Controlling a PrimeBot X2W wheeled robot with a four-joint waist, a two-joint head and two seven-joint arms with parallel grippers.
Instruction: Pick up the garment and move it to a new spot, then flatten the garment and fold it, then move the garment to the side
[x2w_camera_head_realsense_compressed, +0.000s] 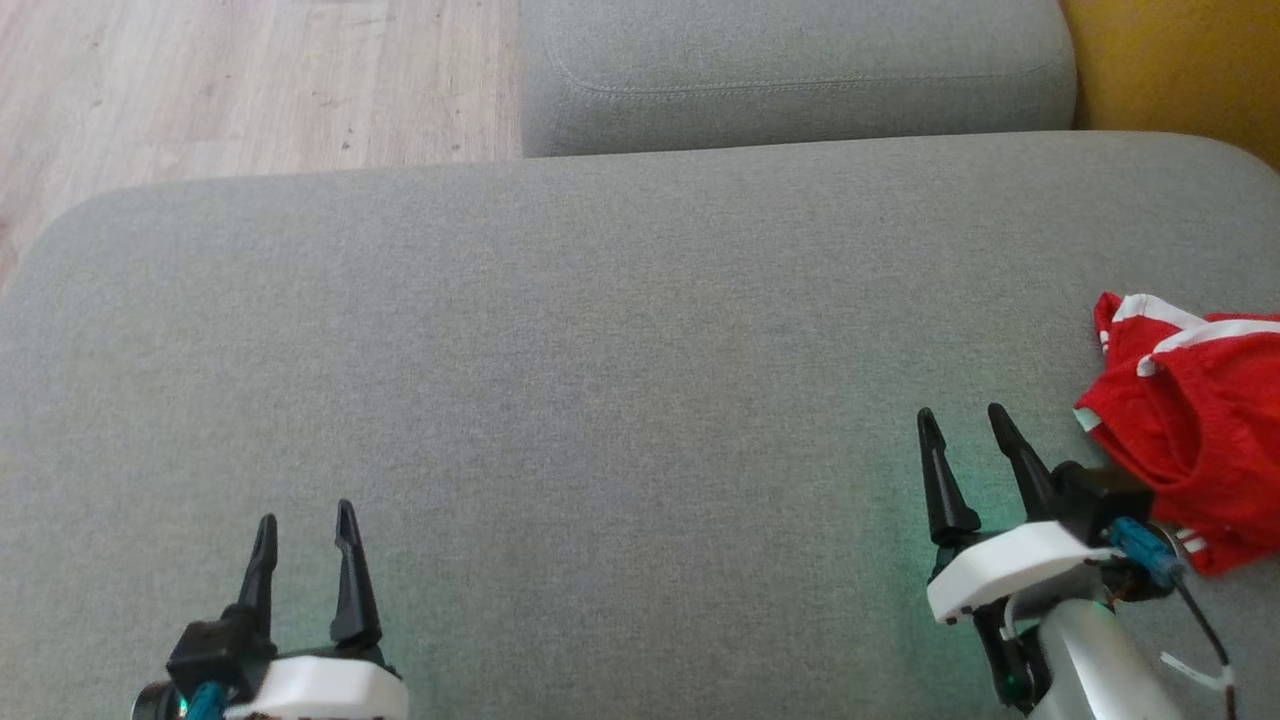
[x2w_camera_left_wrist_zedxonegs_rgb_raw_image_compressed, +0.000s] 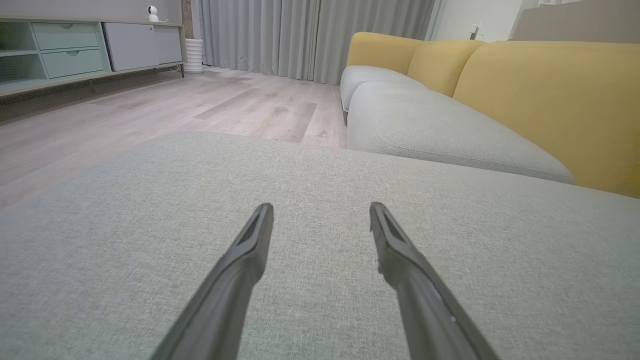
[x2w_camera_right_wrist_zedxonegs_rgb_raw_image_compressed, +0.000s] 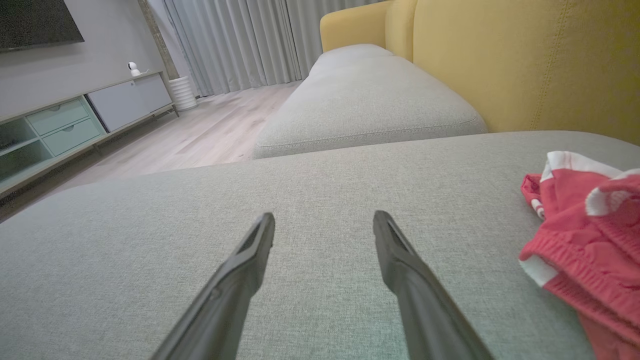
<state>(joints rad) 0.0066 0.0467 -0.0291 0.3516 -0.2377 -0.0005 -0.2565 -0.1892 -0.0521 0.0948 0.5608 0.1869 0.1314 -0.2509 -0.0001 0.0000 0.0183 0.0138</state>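
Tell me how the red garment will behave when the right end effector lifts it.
Probably floppy: the garment lies bunched in soft folds, so it should drape and hang from one pinch. Likely light, being thin knit cloth. Its ribbed white-trimmed hem looks stretchy, and the woven cushion may drag on it if pushed.

Colours: garment is red with white stripes and white edge trim. Seat cushion is plain light grey weave, with a faint green tint beside the right end effector. Backrest mustard yellow. Floor pale wood grain. Curtains grey. Cabinet has mint-green drawers and a grey door. Left end effector and right end effector both have black fingers and white housing.
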